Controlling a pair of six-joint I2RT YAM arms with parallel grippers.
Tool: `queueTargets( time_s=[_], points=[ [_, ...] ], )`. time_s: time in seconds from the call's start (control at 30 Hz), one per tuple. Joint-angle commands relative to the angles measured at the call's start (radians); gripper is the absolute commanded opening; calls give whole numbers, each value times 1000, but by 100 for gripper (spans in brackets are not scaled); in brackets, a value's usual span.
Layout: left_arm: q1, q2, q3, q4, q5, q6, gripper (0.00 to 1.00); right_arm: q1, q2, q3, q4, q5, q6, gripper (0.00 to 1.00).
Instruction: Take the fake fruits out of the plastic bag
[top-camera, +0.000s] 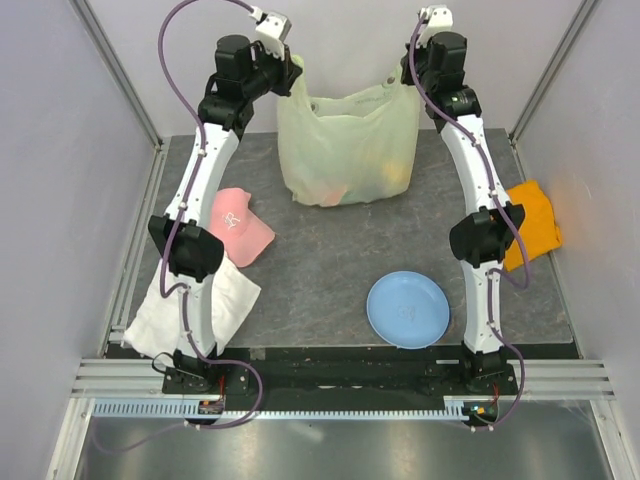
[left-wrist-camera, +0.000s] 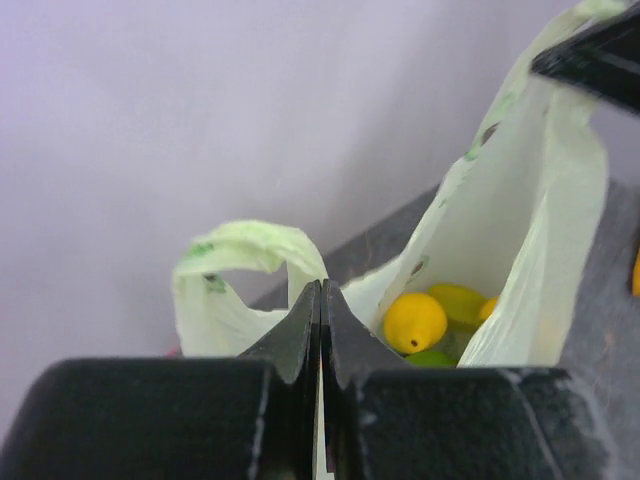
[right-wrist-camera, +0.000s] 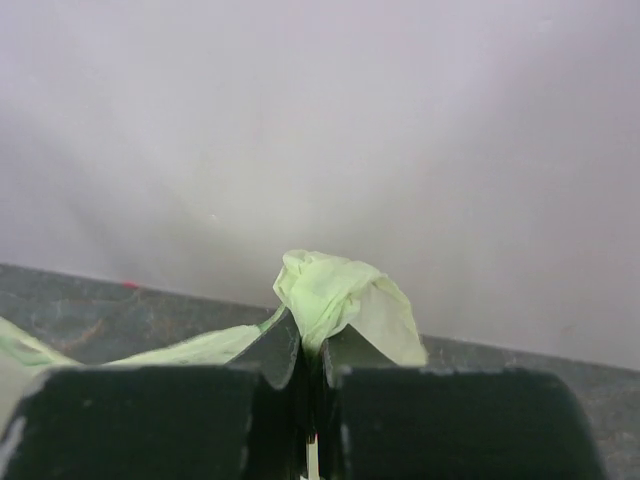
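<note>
The plastic bag (top-camera: 345, 140) is shown held upright at the far side of the table (top-camera: 320, 262) by its two handles. The left gripper (left-wrist-camera: 320, 292) is clamped shut on the left handle and the right gripper (right-wrist-camera: 311, 338) on the bunched right handle. The fake fruits (left-wrist-camera: 414, 322) are seen at the bottom of the bag, a yellow one uppermost, while a blue plate (top-camera: 407, 309), a pink cap (top-camera: 240, 226), a white cloth (top-camera: 238, 296) and an orange cloth (top-camera: 535, 220) are laid on the table apart from it.
</note>
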Motion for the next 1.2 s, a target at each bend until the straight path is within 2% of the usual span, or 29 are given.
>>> queueTargets(
  time_s=[0.0, 0.07, 0.1, 0.17, 0.2, 0.27, 0.3, 0.37, 0.4, 0.43, 0.47, 0.5, 0.53, 0.57, 0.6, 0.67, 0.7, 0.77, 0.87, 0.9, 1.0, 1.07, 1.17],
  points=[
    [-22, -145, 31, 161, 32, -32, 1, 1, -198, -21, 145, -39, -60, 0],
    [-22, -208, -67, 181, 77, -16, 1, 0, -280, -137, 209, -45, -109, 0],
    [-22, -263, -152, 187, 92, 3, 1, -3, -371, -296, 242, -39, -126, 0],
    [-23, -329, -251, 169, 130, 12, 2, -2, -455, -452, 296, -38, -169, 0],
    [-23, -360, -368, 157, 156, 14, 2, -2, -528, -593, 290, -24, -172, 0],
    [-23, -476, -504, 105, 204, 14, 2, -3, -611, -755, 254, -15, -148, 0],
    [-25, -521, -652, 94, 254, 18, 2, -3, -703, -932, 241, -19, -130, 0],
    [-32, -639, -794, 83, 267, 15, 1, -2, -800, -1109, 201, -38, -82, 0],
    [-37, -667, -905, 83, 258, -8, 2, -3, -887, -1264, 181, -48, -70, 1],
    [-45, -688, -947, 85, 258, -22, 10, -3, -926, -1332, 129, -64, -39, 2],
    [-48, -723, -981, 83, 258, -43, 22, -3, -961, -1394, 100, -71, 2, 15],
    [-52, -730, -1024, 85, 252, -104, 46, -3, -1025, -1490, 69, -78, 10, 28],
    [-61, -731, -1035, 85, 252, -129, 56, -2, -1055, -1527, 12, -61, 21, 41],
    [-66, -718, -1037, 80, 253, -149, 64, -3, -1078, -1552, -17, -44, 30, 64],
    [-71, -705, -1028, 80, 250, -182, 75, -3, -1107, -1564, -45, -30, 36, 69],
    [-81, -676, -996, 91, 235, -207, 80, -5, -1122, -1535, -108, -18, 23, 76],
    [-83, -638, -950, 111, 226, -229, 86, -3, -1127, -1479, -123, -16, 6, 77],
    [-92, -593, -891, 134, 226, -244, 91, -3, -1127, -1408, -152, -16, -8, 80],
    [-127, -480, -738, 152, 213, -200, 95, -5, -1112, -1290, -158, -7, -17, 81],
    [-152, -417, -657, 134, 187, -145, 96, -3, -1107, -1246, -157, 20, -2, 81],
    [-169, -346, -534, 99, 166, -98, 97, -3, -1069, -1189, -100, 4, 22, 81],
    [-169, -337, -531, 96, 160, -111, 97, -3, -1000, -1151, -24, -19, 56, 81],
    [-173, -391, -595, 94, 167, -118, 97, -23, -881, -1074, -5, 59, 142, 82]
  ],
)
